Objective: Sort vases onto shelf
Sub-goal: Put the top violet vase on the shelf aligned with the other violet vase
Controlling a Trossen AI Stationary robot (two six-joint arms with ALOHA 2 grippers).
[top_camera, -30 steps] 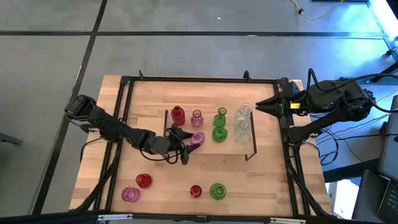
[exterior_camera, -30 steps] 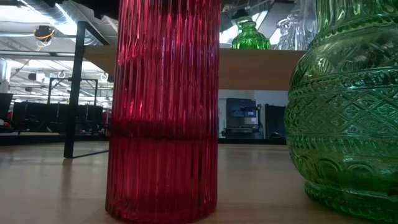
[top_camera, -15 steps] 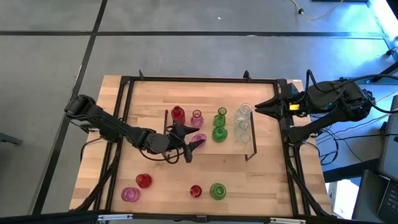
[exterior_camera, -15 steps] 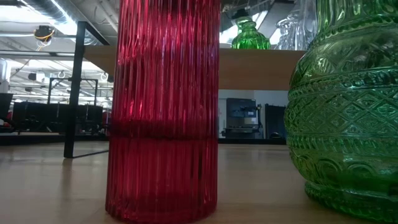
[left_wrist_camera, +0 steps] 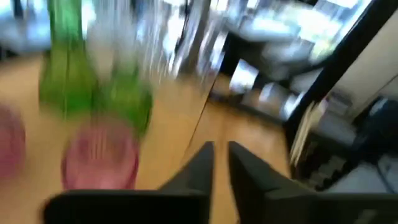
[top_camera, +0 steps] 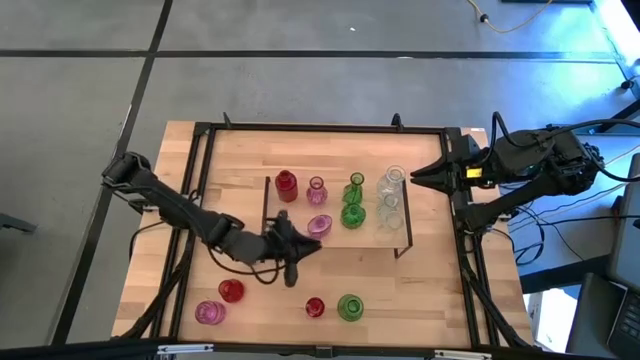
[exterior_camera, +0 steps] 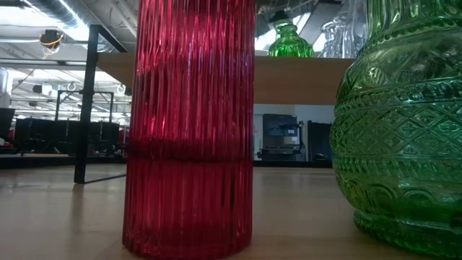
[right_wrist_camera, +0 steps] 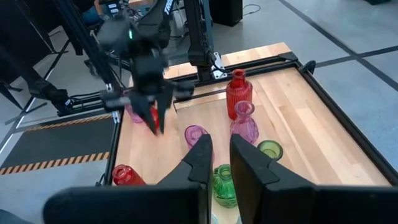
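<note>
Eight small translucent glass vases stand on the low light-wood shelf [top_camera: 370, 232]; the pink round-bellied vase [top_camera: 319, 224] sits nearest my left gripper [top_camera: 292, 262], whose fingers are nearly together and empty. My right gripper [top_camera: 418, 176] hangs beside the shelf, pinched, holding nothing.

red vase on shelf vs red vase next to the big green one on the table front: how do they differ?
The red vase on the shelf stands on the raised shelf, back left; the small red vase stands on the table, near the front edge. From above the shelf one looks wider. The shelf one neighbours a pink vase; the table one neighbours the green vase. Both are upright, red glass, untouched.
</note>
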